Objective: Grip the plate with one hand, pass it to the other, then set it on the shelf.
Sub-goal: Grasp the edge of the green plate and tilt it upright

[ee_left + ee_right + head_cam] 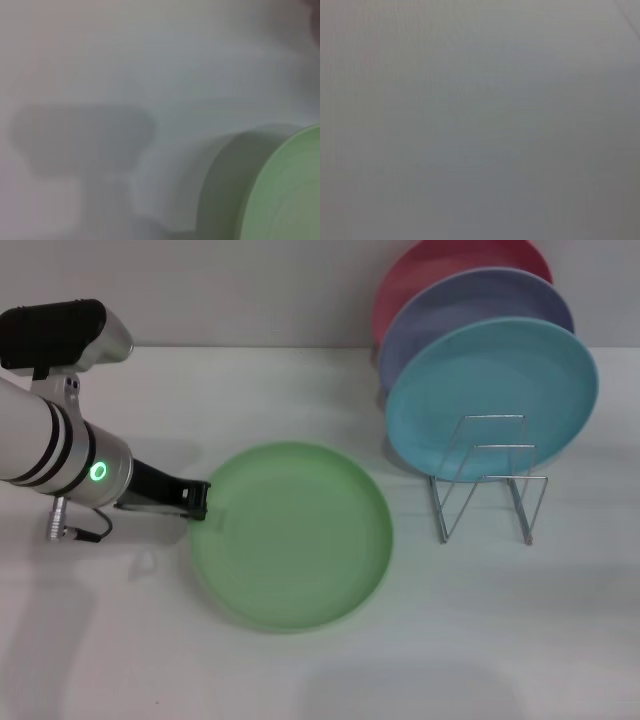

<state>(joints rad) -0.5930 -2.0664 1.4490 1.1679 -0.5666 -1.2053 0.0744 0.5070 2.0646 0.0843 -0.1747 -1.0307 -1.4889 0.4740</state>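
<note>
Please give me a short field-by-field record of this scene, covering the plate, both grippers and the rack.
green plate: just above the table, left of the rack
left gripper: at the plate's left rim, low over the table; grip cannot be judged
right gripper: not in view
rack: right side, front slots free
blue plate: upright, right behind the rack's front loops
lavender plate: upright behind the blue one
red plate: upright at the back
task stage: plate pick-up
</note>
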